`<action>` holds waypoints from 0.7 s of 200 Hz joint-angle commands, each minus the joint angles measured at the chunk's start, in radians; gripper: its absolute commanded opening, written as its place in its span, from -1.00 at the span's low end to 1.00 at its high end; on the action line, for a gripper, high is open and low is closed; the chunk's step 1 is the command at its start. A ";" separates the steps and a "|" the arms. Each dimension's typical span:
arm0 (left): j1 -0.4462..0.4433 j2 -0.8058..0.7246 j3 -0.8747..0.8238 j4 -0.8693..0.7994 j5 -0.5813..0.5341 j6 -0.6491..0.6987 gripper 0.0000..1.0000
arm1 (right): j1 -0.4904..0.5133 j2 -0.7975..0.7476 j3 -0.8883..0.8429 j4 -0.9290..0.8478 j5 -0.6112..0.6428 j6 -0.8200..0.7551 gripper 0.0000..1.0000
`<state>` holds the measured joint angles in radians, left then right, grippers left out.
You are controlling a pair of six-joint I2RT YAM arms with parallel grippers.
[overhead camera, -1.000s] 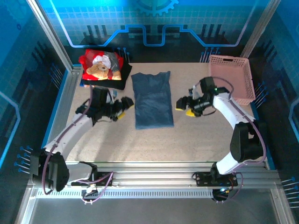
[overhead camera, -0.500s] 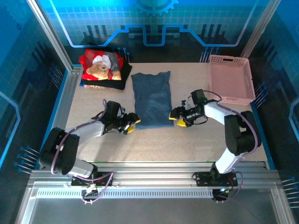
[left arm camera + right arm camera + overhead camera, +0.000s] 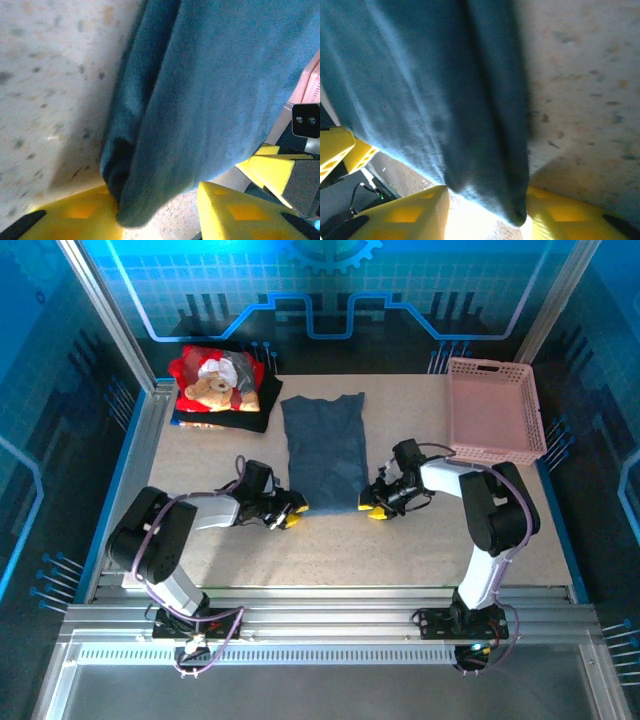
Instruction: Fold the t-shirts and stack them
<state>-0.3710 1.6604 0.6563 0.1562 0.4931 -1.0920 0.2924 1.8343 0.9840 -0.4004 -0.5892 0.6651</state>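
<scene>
The slate-blue t-shirt (image 3: 325, 450) lies flat in the middle of the counter (image 3: 420, 550). The left gripper (image 3: 292, 512) and right gripper (image 3: 372, 502) sit at its two near corners, each with yellow fingers (image 3: 75, 215) spread and a hem corner between them. The red t-shirt (image 3: 215, 380) rests on the black t-shirt (image 3: 228, 421) at the far left.

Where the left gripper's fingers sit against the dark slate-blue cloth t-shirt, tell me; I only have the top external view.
Observer: In the left wrist view the left gripper is open, a near corner of the dark slate-blue cloth t-shirt lying between the yellow fingers.
Operator: Now check the right side.
Observer: The right gripper is open too, the other near corner in its gap.
Operator: Report the cloth's left edge.
Observer: It is doubled, a dark crease running between layers.
</scene>
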 commanded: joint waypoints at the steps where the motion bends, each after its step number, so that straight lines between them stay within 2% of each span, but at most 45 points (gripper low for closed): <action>1: -0.009 0.039 0.029 0.027 0.028 0.001 -0.32 | 0.021 0.031 0.048 0.017 0.030 0.018 -0.47; 21: -0.009 0.044 0.044 -0.002 0.023 0.016 -0.62 | 0.019 0.029 0.067 -0.016 0.049 0.012 -0.79; 41: -0.009 0.005 0.058 -0.072 0.006 0.044 -1.00 | 0.015 0.003 0.076 -0.068 0.065 -0.003 -0.95; 67: -0.018 -0.090 0.053 -0.197 -0.035 0.089 -1.00 | 0.016 -0.056 0.061 -0.142 0.086 -0.006 -1.00; 96: -0.074 -0.216 -0.003 -0.283 -0.090 0.076 -1.00 | 0.034 -0.151 0.000 -0.204 0.098 0.018 -1.00; 118: -0.159 -0.307 -0.051 -0.313 -0.132 0.018 -1.00 | 0.074 -0.241 -0.053 -0.273 0.104 0.024 -1.00; 140: -0.279 -0.417 -0.100 -0.386 -0.203 -0.056 -1.00 | 0.137 -0.354 -0.127 -0.337 0.113 0.055 -1.00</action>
<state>-0.5533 1.3449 0.6136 -0.0875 0.3767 -1.0702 0.3668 1.5826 0.9268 -0.6006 -0.4934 0.6819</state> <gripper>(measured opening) 0.059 0.064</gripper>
